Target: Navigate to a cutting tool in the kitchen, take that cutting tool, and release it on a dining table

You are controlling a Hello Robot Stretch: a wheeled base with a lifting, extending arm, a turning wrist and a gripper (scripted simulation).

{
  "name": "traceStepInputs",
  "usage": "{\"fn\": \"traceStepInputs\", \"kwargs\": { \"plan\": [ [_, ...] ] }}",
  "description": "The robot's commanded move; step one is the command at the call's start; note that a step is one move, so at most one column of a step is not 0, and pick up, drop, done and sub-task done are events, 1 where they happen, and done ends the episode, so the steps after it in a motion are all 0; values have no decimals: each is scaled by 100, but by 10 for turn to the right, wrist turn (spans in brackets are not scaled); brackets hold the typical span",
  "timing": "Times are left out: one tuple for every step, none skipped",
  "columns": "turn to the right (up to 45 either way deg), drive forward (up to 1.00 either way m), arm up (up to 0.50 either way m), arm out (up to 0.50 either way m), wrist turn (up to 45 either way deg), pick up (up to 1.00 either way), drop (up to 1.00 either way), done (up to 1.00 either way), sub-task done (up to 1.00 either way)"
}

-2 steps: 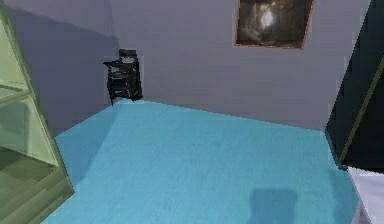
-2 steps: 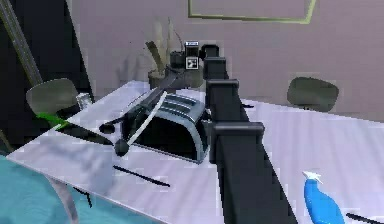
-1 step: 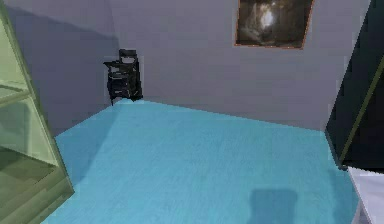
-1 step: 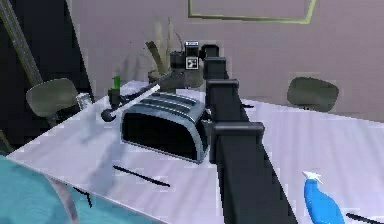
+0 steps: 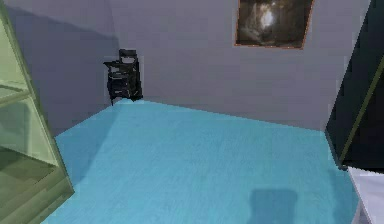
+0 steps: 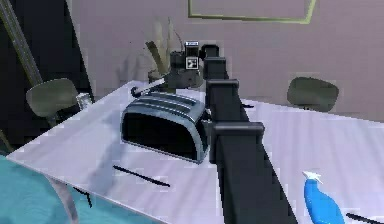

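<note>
In the arm side view my arm [image 6: 235,140] reaches out over a pale table [image 6: 300,130]. The gripper [image 6: 148,92] sits at its far end, left of the two white squares, above a chrome toaster [image 6: 163,128]. With the toaster and tabletop right behind its fingers, I cannot tell whether it holds anything. A thin dark knife-like thing [image 6: 140,177] lies on the table near the front edge, in front of the toaster. Another thin dark piece [image 6: 362,216] lies at the arm side view's bottom right.
A blue spray bottle [image 6: 325,200], a vase of stalks [image 6: 157,55] and a small jar [image 6: 83,100] stand on the table, with chairs [image 6: 50,98] [image 6: 312,92] around it. Ahead lie teal floor [image 5: 200,160], a green shelf [image 5: 20,120], a dark corner stand [image 5: 123,76] and a dark panel [image 5: 362,90].
</note>
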Motion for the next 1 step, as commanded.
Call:
{"fn": "traceStepInputs", "kwargs": {
  "plan": [
    [0, 0, 0, 0, 450, 0, 0, 0, 0]
  ]
}}
